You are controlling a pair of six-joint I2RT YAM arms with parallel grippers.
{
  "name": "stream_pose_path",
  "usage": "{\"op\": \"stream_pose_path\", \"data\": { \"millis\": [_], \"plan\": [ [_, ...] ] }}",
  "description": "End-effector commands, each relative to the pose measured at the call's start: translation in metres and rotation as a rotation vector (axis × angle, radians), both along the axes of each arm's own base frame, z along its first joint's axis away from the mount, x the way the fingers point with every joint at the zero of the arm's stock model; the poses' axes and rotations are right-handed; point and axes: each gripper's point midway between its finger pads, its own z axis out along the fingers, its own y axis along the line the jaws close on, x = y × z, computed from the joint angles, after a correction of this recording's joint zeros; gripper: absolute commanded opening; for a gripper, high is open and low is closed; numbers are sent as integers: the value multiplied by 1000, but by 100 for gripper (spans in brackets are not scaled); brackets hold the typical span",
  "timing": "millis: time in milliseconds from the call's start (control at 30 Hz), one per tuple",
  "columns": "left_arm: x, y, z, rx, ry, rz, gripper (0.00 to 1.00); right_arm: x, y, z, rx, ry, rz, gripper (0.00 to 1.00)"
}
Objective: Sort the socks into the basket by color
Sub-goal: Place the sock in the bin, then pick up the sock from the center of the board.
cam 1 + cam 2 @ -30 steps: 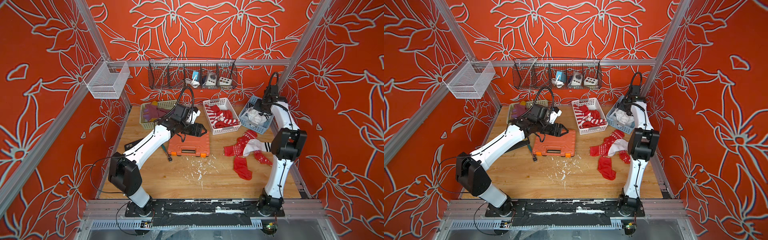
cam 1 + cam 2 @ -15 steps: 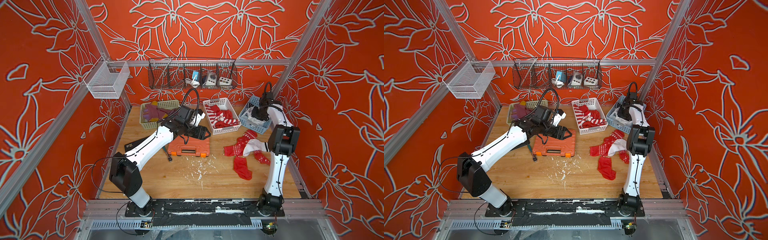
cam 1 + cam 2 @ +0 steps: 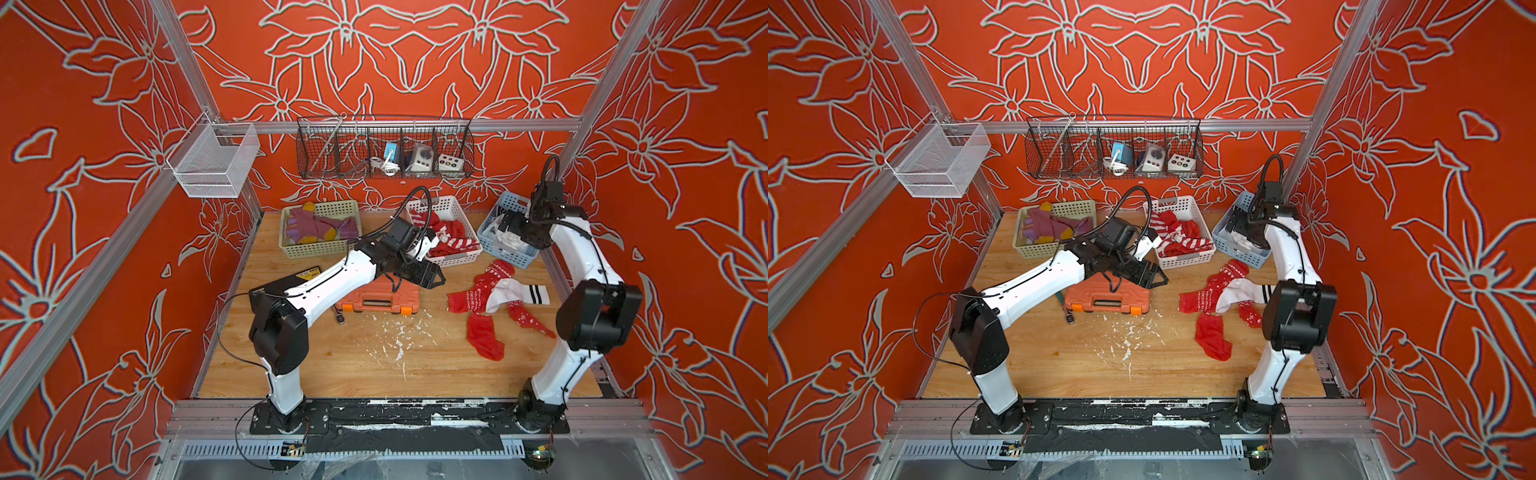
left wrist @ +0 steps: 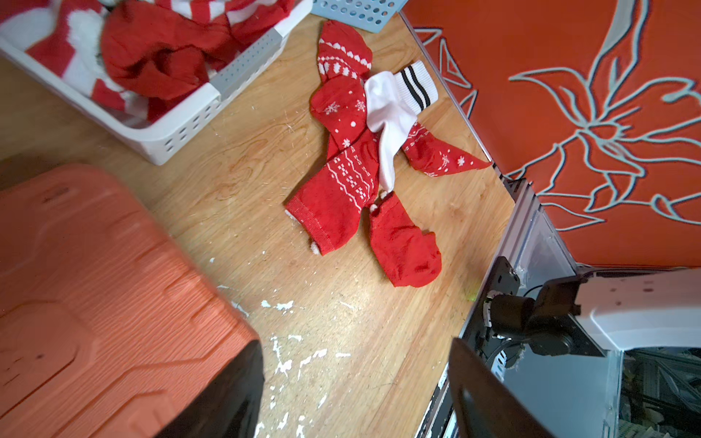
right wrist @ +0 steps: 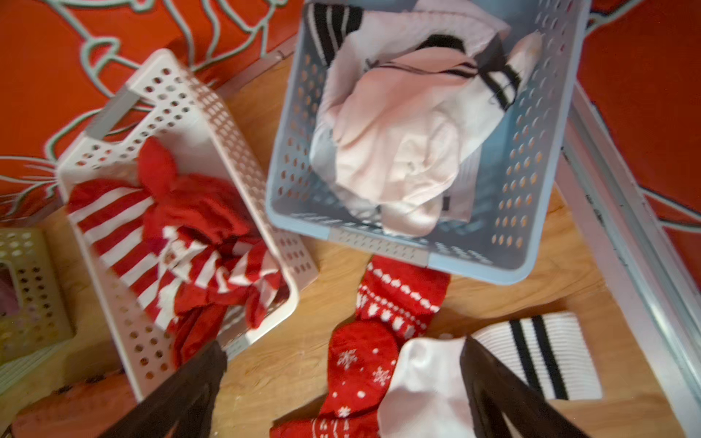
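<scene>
Three perforated plastic baskets sit along the far edge of the wooden table [image 3: 332,365].
- Far left: beige basket [image 3: 320,249], purple socks [image 3: 316,226] with mustard toes heaped inside.
- Middle: white basket [image 3: 457,259] with grey handle plates, holding striped red socks [image 3: 455,243] bunched with plain red fabric.
- Far right: blue basket [image 3: 505,255], crumpled white socks [image 5: 398,151] with black bands.

Loose pile on the right, just near of the blue basket: knit snowflake red socks [image 3: 473,295], with a white sock [image 3: 521,291] draped over them (ribbed cuff, two black stripes). A plain red sock [image 3: 484,340] lies nearest.

The right gripper [image 5: 343,345] hovers above the blue basket, fingers spread wide, gripping nothing. The left gripper [image 4: 352,345] is over the far right corner of the orange case [image 3: 382,299], which is hard ribbed plastic. Its jaws are apart and hold nothing.

White flecks [image 3: 399,336] are scattered mid-table. On the back rail, a black wire basket [image 3: 332,145] has small gadgets [image 3: 419,157] in its right compartments.
</scene>
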Motion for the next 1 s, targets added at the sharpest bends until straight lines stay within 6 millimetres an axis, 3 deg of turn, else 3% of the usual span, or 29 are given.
{"op": "stream_pose_path", "data": {
  "millis": [0, 133, 200, 433, 667, 967],
  "plan": [
    [0, -21, -11, 17, -34, -44, 74, -34, 45, 9, 57, -14, 65, 98],
    [6, -36, -38, 62, -51, -40, 74, -84, 78, 17, 101, -35, 137, 98],
    [9, -43, -50, 79, -60, -38, 74, -107, 86, 21, 124, -38, 158, 98],
    [16, -70, -94, 142, -82, -36, 74, -168, 79, 51, 135, -106, 165, 98],
    [29, -88, -128, 164, -80, -19, 73, -199, 75, 67, 128, -130, 179, 98],
    [19, -112, -155, 179, -52, -62, 71, -203, 74, 68, 113, -122, 196, 98]
  ]
}}
